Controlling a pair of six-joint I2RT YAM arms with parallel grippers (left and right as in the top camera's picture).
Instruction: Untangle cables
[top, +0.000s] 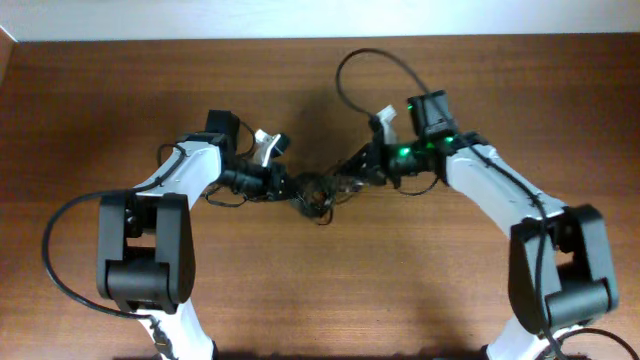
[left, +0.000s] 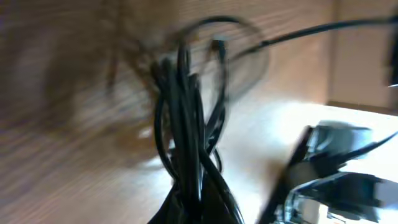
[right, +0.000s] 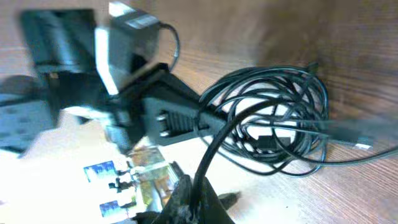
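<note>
Overhead: at mid-bench (top: 320, 290), the left gripper (top: 287, 184) and right gripper (top: 358, 176) meet over the cables (top: 316, 190), a knotted clump between them.

Left wrist: blurred strands (left: 186, 143) bunch into its closed grip.

Right wrist: one strand runs into its clamped grip, and the coil (right: 280, 118) looks tangled. Untangling appears barely begun. No containers are visible.

Wooden table (top: 320, 290) — brown, grained.
</note>
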